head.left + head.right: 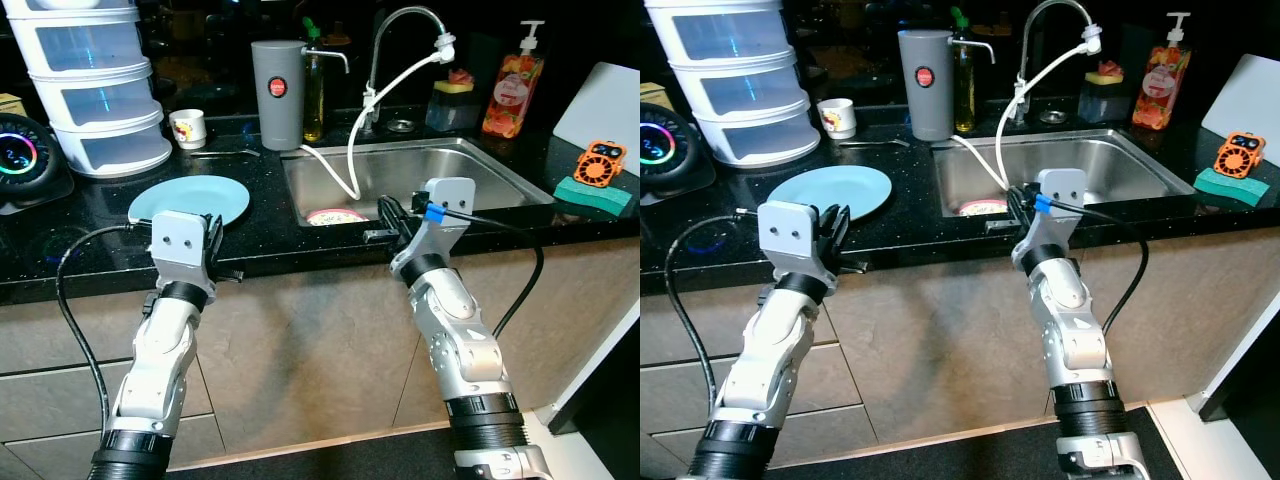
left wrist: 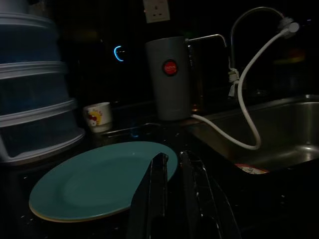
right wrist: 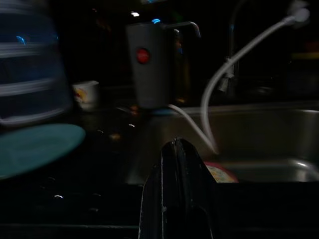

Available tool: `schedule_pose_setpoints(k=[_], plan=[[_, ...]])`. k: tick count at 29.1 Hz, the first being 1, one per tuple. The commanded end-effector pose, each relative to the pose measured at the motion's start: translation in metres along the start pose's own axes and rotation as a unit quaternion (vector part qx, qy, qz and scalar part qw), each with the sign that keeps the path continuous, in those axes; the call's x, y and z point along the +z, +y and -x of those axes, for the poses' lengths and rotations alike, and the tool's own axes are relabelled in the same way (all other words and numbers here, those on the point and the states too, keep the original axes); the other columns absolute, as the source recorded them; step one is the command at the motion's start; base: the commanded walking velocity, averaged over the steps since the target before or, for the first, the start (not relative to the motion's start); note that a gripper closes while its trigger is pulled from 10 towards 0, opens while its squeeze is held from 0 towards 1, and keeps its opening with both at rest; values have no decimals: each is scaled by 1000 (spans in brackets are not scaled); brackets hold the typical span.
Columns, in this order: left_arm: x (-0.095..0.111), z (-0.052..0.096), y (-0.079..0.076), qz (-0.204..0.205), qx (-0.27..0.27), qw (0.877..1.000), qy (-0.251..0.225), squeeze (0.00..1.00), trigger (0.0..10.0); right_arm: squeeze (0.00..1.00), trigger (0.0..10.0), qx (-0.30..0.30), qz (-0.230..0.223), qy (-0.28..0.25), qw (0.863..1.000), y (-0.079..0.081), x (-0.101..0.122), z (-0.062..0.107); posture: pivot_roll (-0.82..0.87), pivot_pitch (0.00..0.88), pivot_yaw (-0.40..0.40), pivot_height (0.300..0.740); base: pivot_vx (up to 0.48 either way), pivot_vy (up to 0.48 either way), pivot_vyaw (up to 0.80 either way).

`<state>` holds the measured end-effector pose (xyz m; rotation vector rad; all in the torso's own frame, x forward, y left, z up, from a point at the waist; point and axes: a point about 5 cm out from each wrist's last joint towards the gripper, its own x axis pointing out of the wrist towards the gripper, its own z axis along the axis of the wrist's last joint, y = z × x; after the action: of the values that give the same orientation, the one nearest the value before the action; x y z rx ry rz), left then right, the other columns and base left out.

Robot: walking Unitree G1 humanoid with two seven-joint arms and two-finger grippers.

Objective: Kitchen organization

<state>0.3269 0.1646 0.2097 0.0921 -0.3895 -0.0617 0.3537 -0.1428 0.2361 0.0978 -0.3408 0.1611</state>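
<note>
Our left gripper (image 1: 218,250) hovers at the counter's front edge with its fingers (image 2: 154,194) set a narrow gap apart, holding nothing, the tips just short of the near rim of the light blue plate (image 1: 190,199); our right gripper (image 1: 392,220) sits at the front lip of the steel sink (image 1: 495,175), its fingers (image 3: 179,189) pressed together and empty. Beyond the plate we see a small white mug (image 1: 187,128) and, to its left, a stack of clear plastic drawers (image 1: 92,85); down in the sink lies a pink-rimmed dish (image 1: 336,216), and a white hose (image 1: 360,130) hangs from the tap (image 1: 405,25) into the basin; a grey jug (image 1: 277,95) stands behind the sink's left corner; a soap bottle (image 1: 512,95) and an orange fan (image 1: 600,163) on a green sponge (image 1: 592,195) stand on the black counter (image 1: 260,225) to the right.
</note>
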Motion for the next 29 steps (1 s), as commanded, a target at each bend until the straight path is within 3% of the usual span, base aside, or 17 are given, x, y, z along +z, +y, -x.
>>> schedule_pose_setpoints(k=[1, 4, 6, 8, 9, 11, 13, 14, 15, 16, 19, 20, 21, 23, 26, 27, 29], plan=[[-2, 2, 16, -7, 28, 1000, 8, 0, 10000, 0, 10000, -38, 0, -4, 999, -18, 2, 0, -51, 16, 22, 740, 0, 0, 0], [5, 2, 25, -8, 39, 999, -3, 0, 10000, 0, 10000, -64, -4, -19, 998, -31, 13, 1, -50, 2, 25, 740, 0, 0, 0], [-8, 4, 26, -16, 40, 999, 21, 0, 10000, 0, 10000, -84, -13, -1, 996, -35, 3, 2, -52, 11, 26, 740, 0, 0, 0], [-3, -3, 1, 15, 5, 1000, 4, 0, 10000, 0, 10000, -33, -30, -19, 999, -7, 8, -2, -54, 6, 33, 740, 0, 0, 0], [-3, -3, 1, 15, 5, 1000, 4, 0, 10000, 0, 10000, -33, -30, -19, 999, -7, 8, -2, -54, 6, 33, 740, 0, 0, 0], [9, -8, -20, 42, -27, 999, -17, 0, 10000, 0, 10000, 23, -49, -38, 998, 22, 17, -3, -57, 7, 33, 740, 0, 0, 0], [7, -9, -27, 50, -32, 998, -14, 0, 10000, 0, 10000, 28, -50, -29, 998, 26, 10, -3, -57, 7, 33, 740, 0, 0, 0], [6, -10, -23, 44, -27, 999, -13, 0, 10000, 0, 10000, 0, -45, -18, 999, 15, 5, -2, -60, 8, 28, 740, 0, 0, 0], [6, -10, -23, 44, -27, 999, -13, 0, 10000, 0, 10000, 0, -45, -18, 999, 15, 5, -2, -60, 8, 28, 740, 0, 0, 0], [6, -9, -13, 29, -15, 999, -15, 0, 10000, 0, 10000, -43, -40, -11, 998, -4, 1, -1, -54, 8, 24, 740, 0, 0, 0], [9, -10, -4, 20, -3, 1000, -19, 0, 10000, 0, 10000, -59, -38, -17, 997, -14, 5, 0, -54, 8, 24, 740, 0, 0, 0], [13, -7, 21, 5, 26, 999, -23, 0, 10000, 0, 10000, -73, -19, -34, 997, -34, 17, 1, -56, 5, 24, 740, 0, 0, 0], [13, -7, 21, 5, 26, 999, -23, 0, 10000, 0, 10000, -73, -19, -34, 997, -34, 17, 1, -56, 5, 24, 740, 0, 0, 0], [7, -2, 41, -9, 47, 999, -8, 0, 10000, 0, 10000, -82, 7, -25, 996, -48, 17, 2, -61, 2, 20, 740, 0, 0, 0], [4, -1, 40, -20, 48, 999, 0, 0, 10000, 0, 10000, -79, 17, -14, 997, -46, 12, 2, -58, 0, 15, 740, 0, 0, 0], [6, -3, 35, -19, 42, 999, -5, 0, 10000, 0, 10000, -70, 14, -17, 997, -40, 12, 2, -54, 0, 12, 740, 0, 0, 0], [17, -9, 17, 7, 22, 999, -27, 0, 10000, 0, 10000, -22, -11, -36, 999, -12, 16, -1, -49, 0, 7, 740, 0, 0, 0]])
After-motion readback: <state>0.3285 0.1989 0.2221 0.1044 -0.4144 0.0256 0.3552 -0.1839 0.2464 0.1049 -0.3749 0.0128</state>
